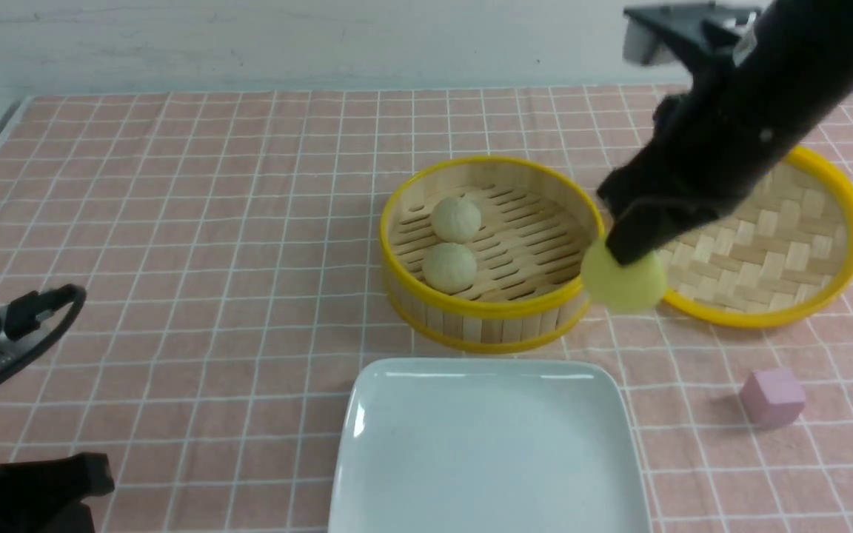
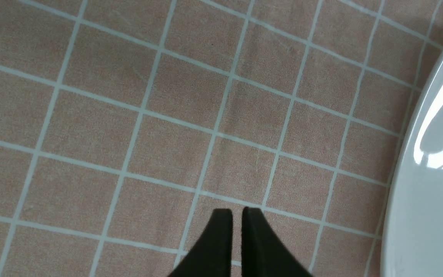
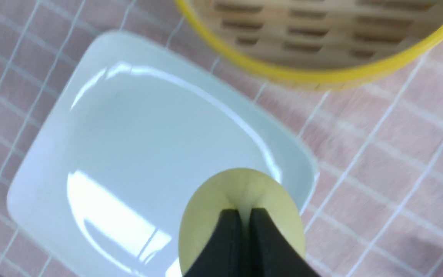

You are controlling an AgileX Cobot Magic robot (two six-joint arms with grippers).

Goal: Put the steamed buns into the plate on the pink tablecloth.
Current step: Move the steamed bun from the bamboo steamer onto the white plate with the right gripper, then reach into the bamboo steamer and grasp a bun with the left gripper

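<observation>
My right gripper (image 1: 623, 259) hangs above the back right corner of the plate, in front of the bamboo steamer (image 1: 486, 309), shut on the pale yellow steamed bun (image 1: 630, 285). In the right wrist view its fingertips (image 3: 245, 211) pinch that bun (image 3: 240, 188) over a corner of the white square plate (image 3: 137, 146). Two beige steamed buns (image 1: 456, 218) (image 1: 449, 266) lie inside the steamer. The plate (image 1: 486, 451) sits on the pink tablecloth (image 1: 175, 222), in front of the steamer, with nothing on it. My left gripper (image 2: 237, 211) hovers over bare cloth left of the plate (image 2: 429, 215), its fingers nearly together and holding nothing.
The woven, yellow-rimmed lid (image 1: 767, 244) lies right of the steamer, partly behind my right arm. A small pink cube (image 1: 772, 397) sits on the cloth right of the plate. My left arm (image 1: 12, 337) rests low at the front left.
</observation>
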